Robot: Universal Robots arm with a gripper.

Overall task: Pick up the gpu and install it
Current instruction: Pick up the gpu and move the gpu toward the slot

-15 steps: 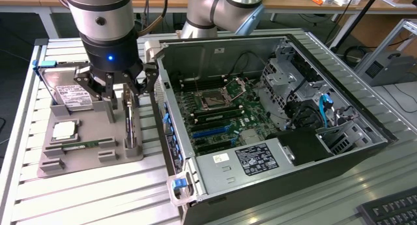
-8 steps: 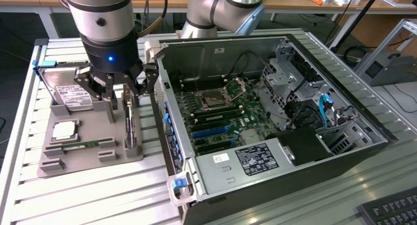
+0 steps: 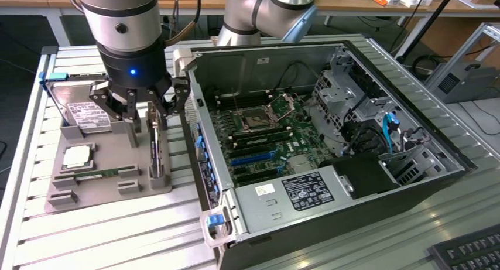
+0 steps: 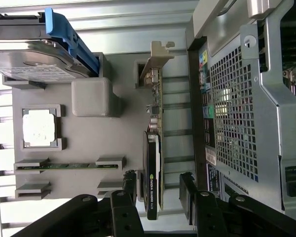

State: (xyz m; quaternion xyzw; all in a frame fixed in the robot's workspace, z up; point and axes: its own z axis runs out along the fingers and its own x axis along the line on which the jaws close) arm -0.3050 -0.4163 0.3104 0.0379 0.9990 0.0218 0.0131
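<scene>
The gpu (image 3: 157,148) stands on edge in a slot of the grey holder tray (image 3: 109,191), just outside the open computer case (image 3: 312,135). In the wrist view the gpu (image 4: 155,158) shows a dark face with a green logo and a silver bracket at its far end. My gripper (image 3: 150,115) hangs directly over the card and is open. In the wrist view the gripper (image 4: 159,191) has one finger on each side of the card's dark end, with small gaps showing between fingers and card.
The tray also holds a silver hard drive (image 4: 29,61) with a blue bracket, a square processor (image 4: 39,127) and a green memory stick (image 4: 64,166). The case's perforated rear wall (image 4: 237,123) stands close beside the card. A keyboard (image 3: 469,252) lies at the exterior view's lower right.
</scene>
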